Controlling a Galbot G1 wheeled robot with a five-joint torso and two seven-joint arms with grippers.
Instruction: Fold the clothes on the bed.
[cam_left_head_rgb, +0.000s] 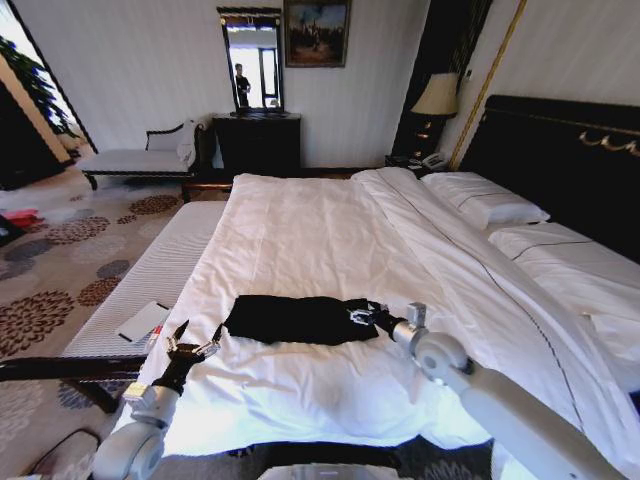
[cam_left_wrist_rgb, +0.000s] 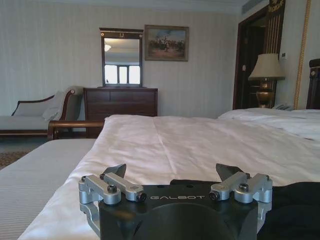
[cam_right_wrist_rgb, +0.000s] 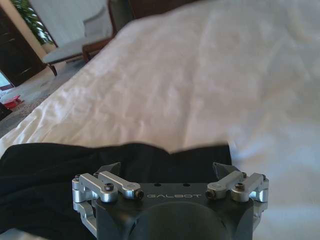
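Note:
The clothes, a black T-shirt (cam_left_head_rgb: 296, 318) folded into a long narrow strip, lie across the near part of the bed's white duvet (cam_left_head_rgb: 300, 230). My left gripper (cam_left_head_rgb: 198, 333) is open just off the strip's left end, low over the duvet. In the left wrist view, that gripper (cam_left_wrist_rgb: 171, 172) has spread fingers, and the black fabric (cam_left_wrist_rgb: 295, 200) lies beside it. My right gripper (cam_left_head_rgb: 365, 313) is at the strip's right end. The right wrist view shows this gripper (cam_right_wrist_rgb: 166, 169) open directly above the black fabric (cam_right_wrist_rgb: 50, 175), with nothing between its fingers.
A grey striped bench (cam_left_head_rgb: 150, 265) runs along the bed's left side with a white flat object (cam_left_head_rgb: 143, 322) on it. White pillows (cam_left_head_rgb: 490, 205) and a dark headboard (cam_left_head_rgb: 560, 160) are at the right. A chaise (cam_left_head_rgb: 140, 158), dresser (cam_left_head_rgb: 258, 140) and lamp (cam_left_head_rgb: 437, 97) stand by the far wall.

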